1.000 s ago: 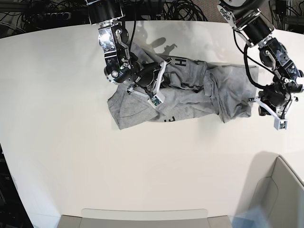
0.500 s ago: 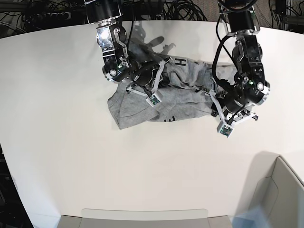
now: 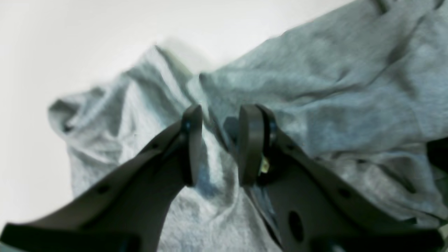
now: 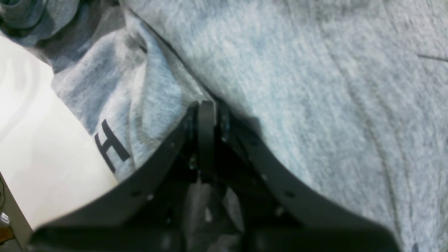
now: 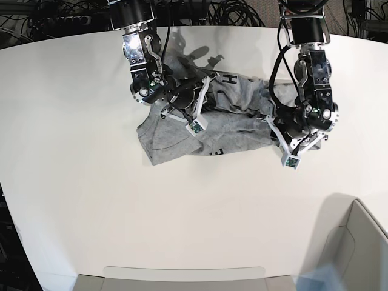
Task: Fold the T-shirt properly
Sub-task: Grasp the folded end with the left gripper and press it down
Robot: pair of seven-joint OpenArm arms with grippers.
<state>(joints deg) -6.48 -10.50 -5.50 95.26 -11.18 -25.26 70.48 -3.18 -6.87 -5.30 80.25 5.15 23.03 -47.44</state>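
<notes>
Grey T-shirt [image 5: 233, 118] lies crumpled, lettering partly showing, seemingly bunched.

The T-shirt [image 5: 233, 121] is showing a heather grey, a pale grey flecked with lighter and bluish threads (the fleck is clearest in the right wrist view [image 4: 315, 87]). Black block capital lettering is showing on it: an "H" [image 4: 110, 144] is standing out near the cloth's edge, and another black letter [image 5: 219, 152] is peeking out at the lower hem in the base view. The table [image 5: 91, 200] is showing plain glossy white. The left gripper [image 3: 218, 143] is showing matte black fingers, and the right gripper [image 4: 206, 140] is showing the same black. Black cables [image 5: 60, 15] are lying tangled beyond the table's far edge. A pale grey bin [image 5: 357, 254] is sitting at the lower right corner.
</notes>
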